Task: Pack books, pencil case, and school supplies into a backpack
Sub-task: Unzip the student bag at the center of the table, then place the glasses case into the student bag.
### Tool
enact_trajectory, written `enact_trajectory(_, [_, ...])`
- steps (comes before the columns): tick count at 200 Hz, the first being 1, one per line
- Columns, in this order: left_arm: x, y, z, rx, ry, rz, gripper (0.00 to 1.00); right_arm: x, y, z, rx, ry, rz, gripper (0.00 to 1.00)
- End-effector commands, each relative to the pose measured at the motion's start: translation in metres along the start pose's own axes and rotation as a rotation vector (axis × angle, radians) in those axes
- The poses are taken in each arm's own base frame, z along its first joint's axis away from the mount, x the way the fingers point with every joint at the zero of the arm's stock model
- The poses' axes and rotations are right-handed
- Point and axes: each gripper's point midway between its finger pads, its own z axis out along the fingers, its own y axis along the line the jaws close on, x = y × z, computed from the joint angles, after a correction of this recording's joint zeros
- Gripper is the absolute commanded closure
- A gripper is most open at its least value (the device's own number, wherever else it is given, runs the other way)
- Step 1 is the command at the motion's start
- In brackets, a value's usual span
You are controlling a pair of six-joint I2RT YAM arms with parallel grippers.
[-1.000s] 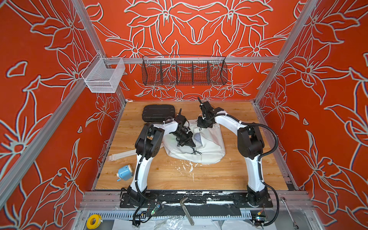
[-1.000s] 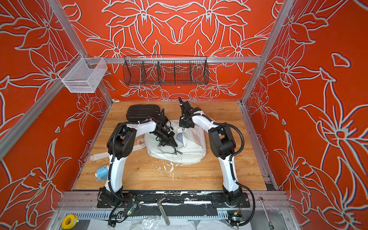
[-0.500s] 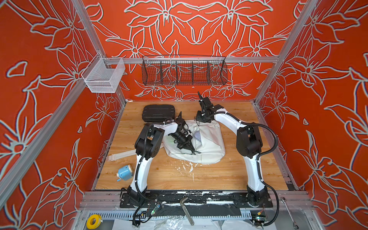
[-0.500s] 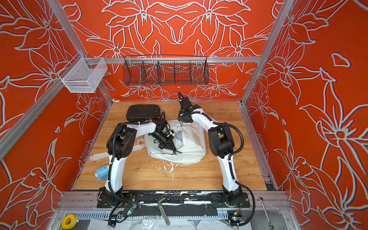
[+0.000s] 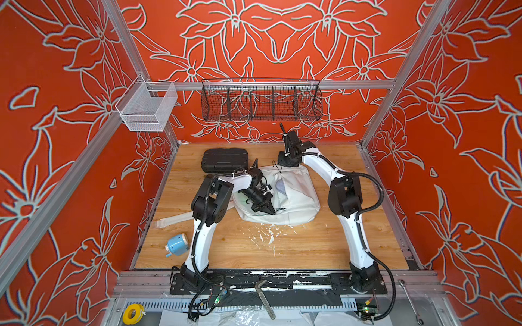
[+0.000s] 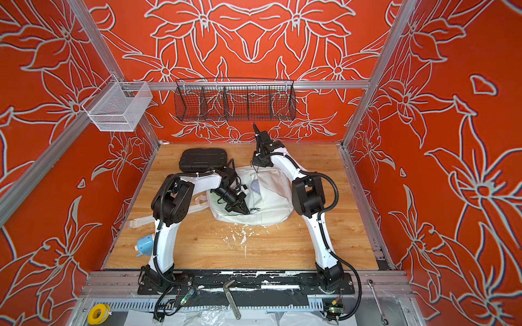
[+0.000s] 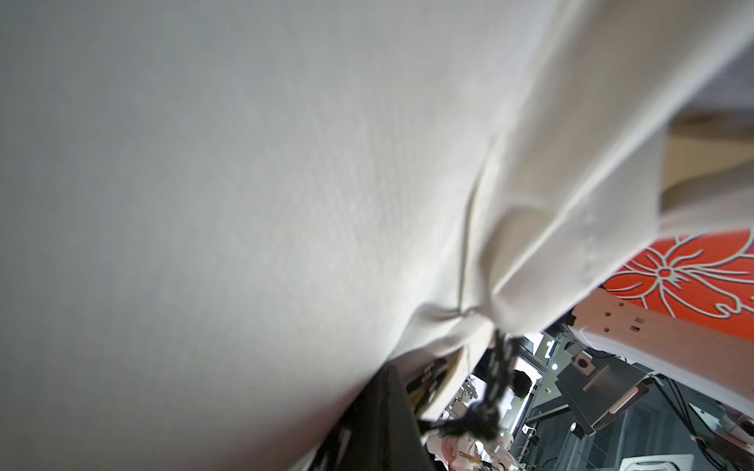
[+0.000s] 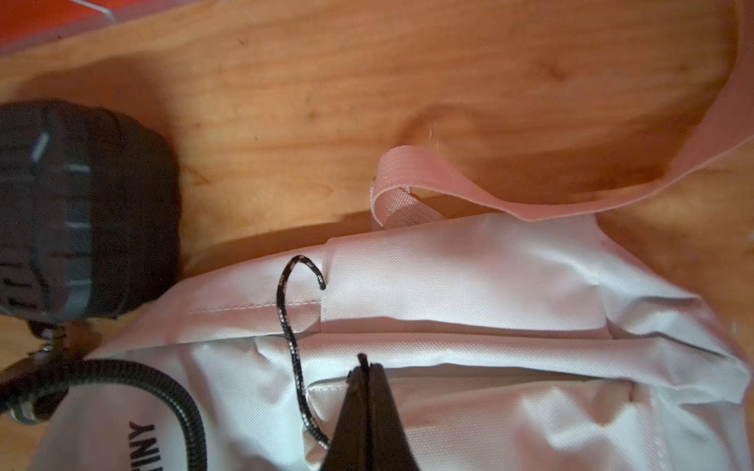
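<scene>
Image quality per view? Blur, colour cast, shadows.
Both top views: sharp, evenly lit, colour fringing on the wall pattern near the edges. Left wrist view: backpack fabric fills most of the frame, too close, soft. Right wrist view: mostly sharp, strap looks pink, warm shadows on the table.

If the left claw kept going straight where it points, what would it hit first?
Most likely the white fabric backpack: the shut left gripper slants down at its front, beside black cord zip pulls. It may already touch it.
</scene>
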Motion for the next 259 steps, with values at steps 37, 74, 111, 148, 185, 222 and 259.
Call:
enact_trajectory(37, [0.007,-0.011,-0.014,-0.037,-0.017,-0.065,1.0,-0.028,0.007,-0.06,-0.028,-0.136,-0.185,0.61])
enact_trajectory(74, [-0.03,-0.072,-0.07,-0.006,-0.238,0.058,0.81,0.024,-0.005,-0.096,0.07,0.004,-0.369,0.57])
enact_trajectory(111, [-0.049,-0.071,-0.091,-0.016,-0.347,0.024,0.81,0.079,-0.004,-0.099,0.081,0.109,-0.437,0.57])
enact_trajectory(148, [-0.052,-0.056,-0.089,-0.043,-0.396,-0.023,0.81,0.113,-0.006,-0.079,0.138,0.195,-0.464,0.56])
enact_trajectory(185, [-0.061,-0.051,-0.089,-0.027,-0.465,-0.075,0.79,0.127,-0.023,-0.057,0.253,0.245,-0.462,0.58])
enact_trajectory(222, [-0.068,-0.059,-0.086,0.005,-0.519,-0.085,0.78,0.125,-0.038,-0.058,0.337,0.228,-0.454,0.72])
enact_trajectory(259, [-0.077,-0.058,-0.074,0.065,-0.523,-0.134,0.78,0.12,-0.036,-0.06,0.333,0.208,-0.464,0.95])
